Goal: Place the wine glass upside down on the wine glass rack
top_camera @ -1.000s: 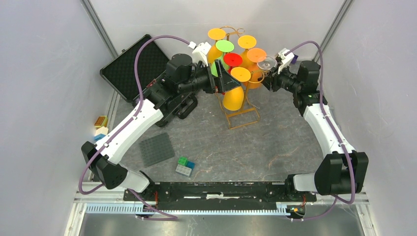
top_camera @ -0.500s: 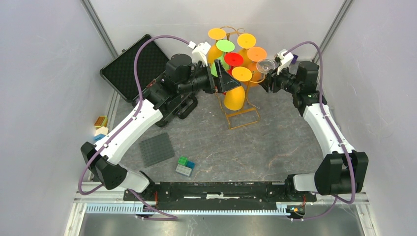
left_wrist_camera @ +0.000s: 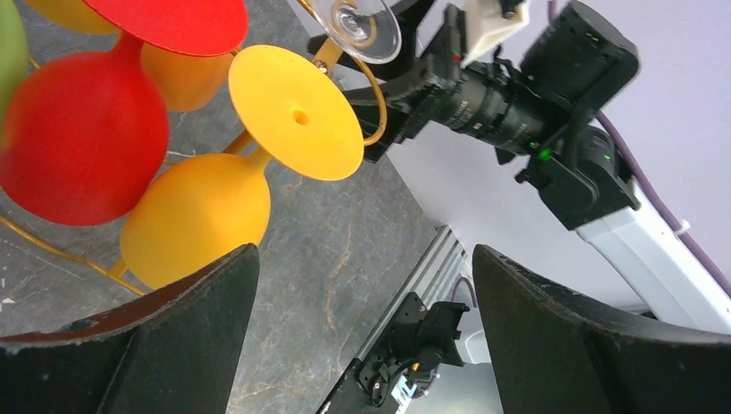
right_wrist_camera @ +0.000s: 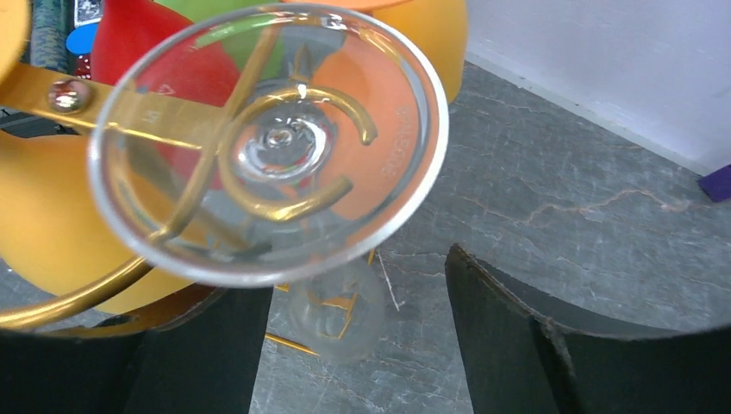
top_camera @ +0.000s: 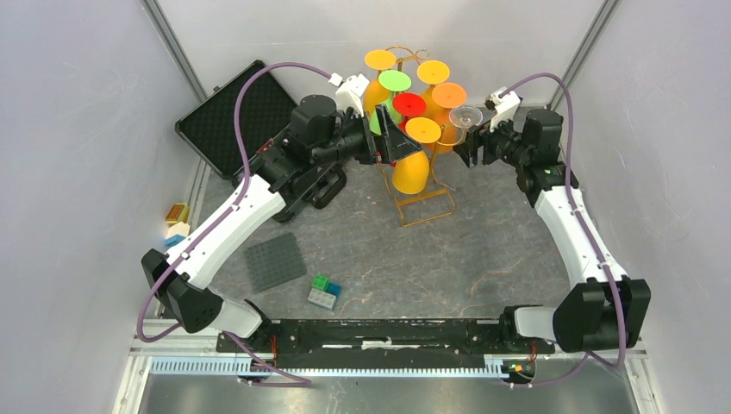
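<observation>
my right gripper point(right_wrist_camera: 349, 328) has its fingers apart, touching nothing. the clear wine glass point(right_wrist_camera: 267, 142) hangs upside down right in front of it, foot resting on a loop of the wine glass rack point(right_wrist_camera: 34, 86). left gripper point(left_wrist_camera: 362, 259) is spread wide too, with a yellow glass point(left_wrist_camera: 194, 216) just ahead of it.

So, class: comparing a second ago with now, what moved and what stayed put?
The right pincer, open, backed slightly away from the wine glass rack, toward the table's near right. The clear wine glass stayed hanging upside down in its loop. The left pincer and the coloured glasses did not move.
</observation>
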Controlling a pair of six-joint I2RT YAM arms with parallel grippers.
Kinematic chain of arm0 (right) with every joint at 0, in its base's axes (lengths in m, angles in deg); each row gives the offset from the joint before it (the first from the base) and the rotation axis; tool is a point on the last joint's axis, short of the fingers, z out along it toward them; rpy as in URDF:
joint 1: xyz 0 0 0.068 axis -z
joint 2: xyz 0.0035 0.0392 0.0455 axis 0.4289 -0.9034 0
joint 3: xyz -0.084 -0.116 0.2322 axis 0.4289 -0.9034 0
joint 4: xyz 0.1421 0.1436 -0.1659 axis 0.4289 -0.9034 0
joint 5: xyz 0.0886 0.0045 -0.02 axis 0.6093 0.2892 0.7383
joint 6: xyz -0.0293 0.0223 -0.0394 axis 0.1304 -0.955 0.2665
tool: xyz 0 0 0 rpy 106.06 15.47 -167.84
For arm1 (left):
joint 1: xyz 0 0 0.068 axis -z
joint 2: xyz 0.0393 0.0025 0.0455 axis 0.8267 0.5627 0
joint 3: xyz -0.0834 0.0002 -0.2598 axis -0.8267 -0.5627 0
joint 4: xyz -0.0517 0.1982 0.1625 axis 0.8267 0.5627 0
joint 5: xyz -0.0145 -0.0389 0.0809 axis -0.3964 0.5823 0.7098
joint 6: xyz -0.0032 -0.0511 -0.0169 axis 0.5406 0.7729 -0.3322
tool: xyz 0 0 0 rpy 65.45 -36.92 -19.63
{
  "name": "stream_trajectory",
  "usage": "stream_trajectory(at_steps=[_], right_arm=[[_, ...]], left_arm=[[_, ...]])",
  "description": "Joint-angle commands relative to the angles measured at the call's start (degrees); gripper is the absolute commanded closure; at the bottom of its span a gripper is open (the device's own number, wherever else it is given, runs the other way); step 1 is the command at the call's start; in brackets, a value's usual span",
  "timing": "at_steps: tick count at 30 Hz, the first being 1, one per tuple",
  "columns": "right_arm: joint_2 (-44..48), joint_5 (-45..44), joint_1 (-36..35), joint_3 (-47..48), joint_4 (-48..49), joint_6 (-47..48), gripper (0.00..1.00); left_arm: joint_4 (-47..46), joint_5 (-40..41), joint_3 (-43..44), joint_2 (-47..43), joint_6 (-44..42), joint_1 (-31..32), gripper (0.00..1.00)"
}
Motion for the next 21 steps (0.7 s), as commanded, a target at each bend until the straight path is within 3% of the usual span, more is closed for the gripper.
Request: stream_trajectory(at_steps=[1,9,15,21], right_arm=[[5.0,-3.3,-0.2,2.3,-1.3,-0.1,0.2],[10.5,-8.2,-0.2,0.9,-10.6,-0.7,0.02],[16.2,-14.5,-0.1,-6.3,-16.1,2.0,0.02],[23.2,-24.0,0.0,-17.9,-16.3,1.4,0.02]], left_arm=[[0.9,2.5,0.5,-1.8,-3.3,0.0,0.03],[-0.3,2.7,-0.6,-3.9,-4.1,-5.1,0.01],[0.0,2.7,-3.9,-6.1,-6.3,-12.5,0.0],[-2.1,3.6,-15.8,-10.2,-12.7,-21.4,0.0]])
